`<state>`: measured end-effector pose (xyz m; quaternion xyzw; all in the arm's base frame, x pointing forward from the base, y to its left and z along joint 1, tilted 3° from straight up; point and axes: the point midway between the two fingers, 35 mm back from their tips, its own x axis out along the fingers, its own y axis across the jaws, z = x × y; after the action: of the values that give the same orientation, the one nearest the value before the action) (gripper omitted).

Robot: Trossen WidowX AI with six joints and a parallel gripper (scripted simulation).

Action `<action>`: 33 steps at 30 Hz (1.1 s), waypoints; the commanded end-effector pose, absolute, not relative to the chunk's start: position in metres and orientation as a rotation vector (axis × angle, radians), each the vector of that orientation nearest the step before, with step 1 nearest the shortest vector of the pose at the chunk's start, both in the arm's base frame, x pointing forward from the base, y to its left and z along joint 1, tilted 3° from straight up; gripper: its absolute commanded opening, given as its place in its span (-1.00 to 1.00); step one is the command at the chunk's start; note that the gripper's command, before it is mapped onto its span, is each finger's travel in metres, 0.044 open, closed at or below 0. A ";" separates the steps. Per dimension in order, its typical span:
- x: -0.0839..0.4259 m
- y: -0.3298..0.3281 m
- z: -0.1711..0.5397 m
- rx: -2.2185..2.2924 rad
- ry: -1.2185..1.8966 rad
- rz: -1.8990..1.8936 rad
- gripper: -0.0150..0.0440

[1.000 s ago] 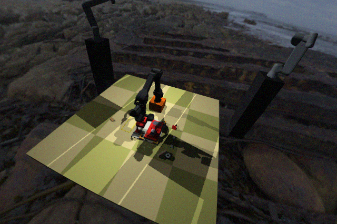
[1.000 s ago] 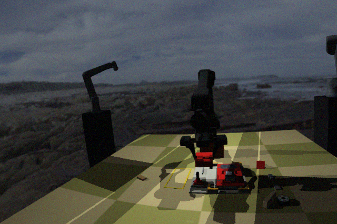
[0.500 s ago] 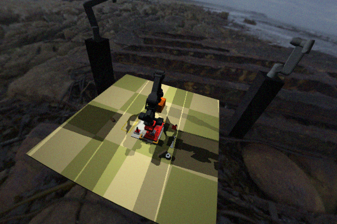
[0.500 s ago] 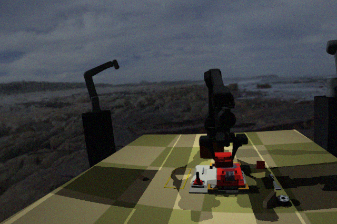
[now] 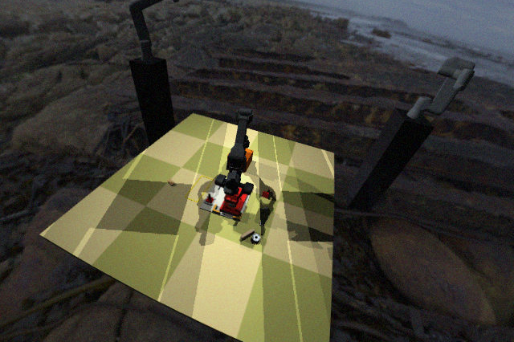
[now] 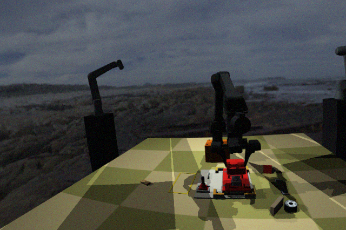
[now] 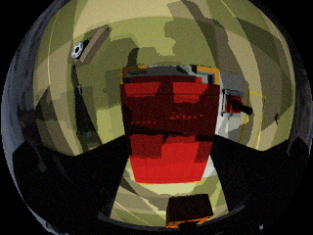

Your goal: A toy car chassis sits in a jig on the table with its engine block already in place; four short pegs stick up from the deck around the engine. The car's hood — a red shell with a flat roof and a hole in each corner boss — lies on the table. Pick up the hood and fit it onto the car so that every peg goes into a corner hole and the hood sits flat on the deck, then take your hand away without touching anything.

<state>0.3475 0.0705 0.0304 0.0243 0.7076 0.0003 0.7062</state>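
Observation:
My gripper is shut on the hood, with a finger at each side. The red hood is held roughly level above the rear part of the chassis deck in the exterior view. The chassis, white and red, sits in the jig with yellow corners. The grey engine block shows on the deck in front of the hood. The hood hides most of the chassis in the wrist view. The pegs cannot be made out, nor their alignment with the holes.
A red-and-black lever piece stands left of the chassis. An orange box is behind. A red cube lies right; a brown block and a round wheel-like part lie front right. A yellow outline is left.

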 end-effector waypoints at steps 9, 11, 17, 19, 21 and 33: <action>0.346 0.073 -0.005 0.061 1.583 -0.002 -0.49; 0.346 0.073 -0.005 0.061 1.583 -0.002 -0.49; 0.346 0.073 -0.005 0.061 1.583 -0.002 -0.49; 0.346 0.073 -0.005 0.061 1.583 -0.002 -0.49; 0.346 0.073 -0.005 0.061 1.583 -0.002 -0.49; 0.347 0.073 -0.005 0.061 1.583 -0.002 -0.49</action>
<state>0.3456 0.0722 -0.0053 0.0234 0.7119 -0.0008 0.7019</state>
